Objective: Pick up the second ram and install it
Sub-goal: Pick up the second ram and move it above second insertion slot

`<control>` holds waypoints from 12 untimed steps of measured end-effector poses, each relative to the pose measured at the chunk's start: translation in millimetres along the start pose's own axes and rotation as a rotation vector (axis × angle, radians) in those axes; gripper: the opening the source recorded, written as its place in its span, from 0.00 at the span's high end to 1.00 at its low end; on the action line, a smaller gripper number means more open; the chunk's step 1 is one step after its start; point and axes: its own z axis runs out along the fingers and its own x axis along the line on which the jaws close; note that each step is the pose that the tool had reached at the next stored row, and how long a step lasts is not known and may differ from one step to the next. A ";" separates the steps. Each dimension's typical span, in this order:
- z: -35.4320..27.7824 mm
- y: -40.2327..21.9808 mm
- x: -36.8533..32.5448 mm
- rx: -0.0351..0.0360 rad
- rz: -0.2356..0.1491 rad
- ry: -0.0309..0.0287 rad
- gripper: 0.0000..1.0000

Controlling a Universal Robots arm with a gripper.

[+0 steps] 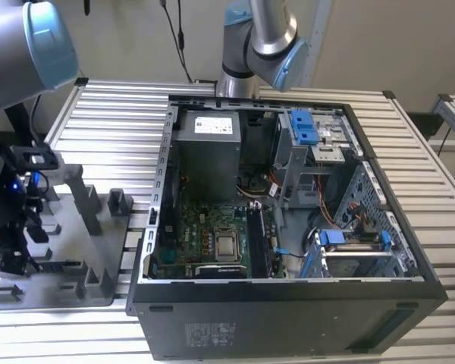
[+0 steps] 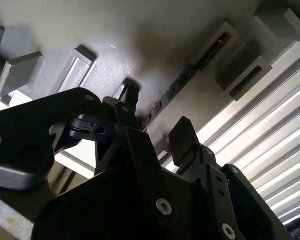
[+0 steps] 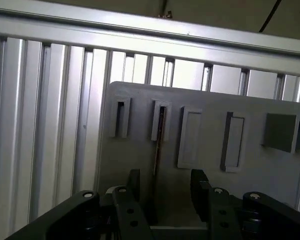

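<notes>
Ram stick (image 3: pixel 158 145) stands on edge in holder (image 3: pixel 252 107) (nearer one finger); end effector (image 3: pixel 166 180) apart: centre it, close square on flat sides.

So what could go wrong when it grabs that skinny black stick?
1. The second ram stands on its thin edge in the gray holder plate, with the open gripper straddling it. A crooked squeeze might tip it or let it slip.
2. The plate's upright posts stand close to the gripper, so it could bump one.
3. Inside the computer case, cables lie near the board, so the stick could snag.
</notes>
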 end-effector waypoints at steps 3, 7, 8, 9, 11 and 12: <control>2.9 0.0 0.4 0.0008 0.009 -0.0001 0.46; 8.9 -0.1 1.1 0.0032 0.024 -0.0005 0.46; 10.6 -0.2 1.3 0.0036 0.028 -0.0006 0.46; 12.3 -0.2 1.4 0.0037 0.031 -0.0006 0.46; 15.7 -0.4 1.7 0.0044 0.039 -0.0010 0.46; 17.2 -0.4 1.8 0.0048 0.043 -0.0011 0.46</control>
